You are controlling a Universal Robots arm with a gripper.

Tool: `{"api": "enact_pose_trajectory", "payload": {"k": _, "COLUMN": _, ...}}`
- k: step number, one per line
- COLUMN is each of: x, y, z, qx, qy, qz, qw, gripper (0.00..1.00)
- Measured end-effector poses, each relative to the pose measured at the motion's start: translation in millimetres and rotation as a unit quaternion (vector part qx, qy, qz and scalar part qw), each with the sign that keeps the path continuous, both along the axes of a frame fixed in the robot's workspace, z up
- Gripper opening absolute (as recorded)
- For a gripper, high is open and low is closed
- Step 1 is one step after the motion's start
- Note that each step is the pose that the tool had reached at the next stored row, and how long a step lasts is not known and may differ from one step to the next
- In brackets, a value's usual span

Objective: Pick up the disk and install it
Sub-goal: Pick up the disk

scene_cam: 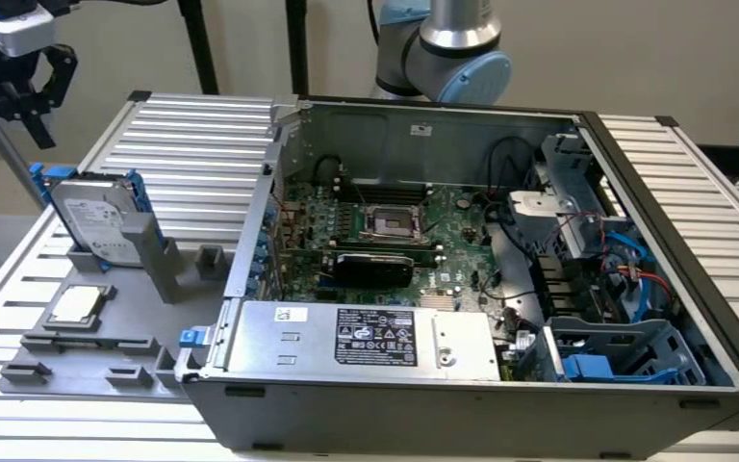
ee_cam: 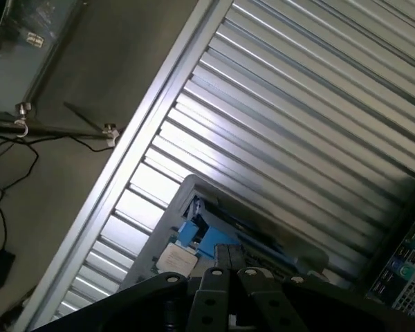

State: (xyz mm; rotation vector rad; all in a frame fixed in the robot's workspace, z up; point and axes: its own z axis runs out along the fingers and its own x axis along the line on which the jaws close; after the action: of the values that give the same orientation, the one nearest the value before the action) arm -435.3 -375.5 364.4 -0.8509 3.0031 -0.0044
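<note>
Presently, claw: I read it as closed, with the fingers pressed together and nothing between them. It hangs in the air and touches nothing.
Arm: its grey and blue joint stands well apart from the claw, behind the computer case.
Disk: it is below the claw and apart from it, standing on edge in a grey holder with its white label showing and a blue rail along each side. From my wrist camera the disk sits just past the fingertips.
Holder: this grey plastic fixture lies flat on the table beneath the claw, with the disk in its rear slot.
Chip: small, square and silver, it lies flat on the holder just beside the disk, further from the claw.
Table: ribbed aluminium runs under the holder and the computer case.
Computer case: it is open on top and lies beyond the holder, well apart from the claw, with the motherboard exposed.
Blue cage: it sits in the case corner farthest from the claw.
</note>
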Motion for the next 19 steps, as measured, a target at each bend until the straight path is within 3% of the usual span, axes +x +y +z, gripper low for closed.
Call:
{"api": "enact_pose_trajectory", "payload": {"k": 5, "x": 0.0, "y": 0.0, "z": -0.4, "qx": 0.0, "qy": 0.0, "qz": 0.046, "qw": 0.999, "gripper": 0.11}}
{"api": "enact_pose_trajectory", "payload": {"k": 10, "x": 0.0, "y": 0.0, "z": -0.7, "qx": 0.0, "qy": 0.0, "qz": 0.091, "qw": 0.9959, "gripper": 0.11}}
{"api": "enact_pose_trajectory", "payload": {"k": 15, "x": 0.0, "y": 0.0, "z": -1.1, "qx": 0.0, "qy": 0.0, "qz": 0.136, "qw": 0.9907, "gripper": 0.11}}
{"api": "enact_pose_trajectory", "payload": {"k": 19, "x": 0.0, "y": 0.0, "z": -1.3, "qx": 0.0, "qy": 0.0, "qz": 0.172, "qw": 0.9851, "gripper": 0.11}}
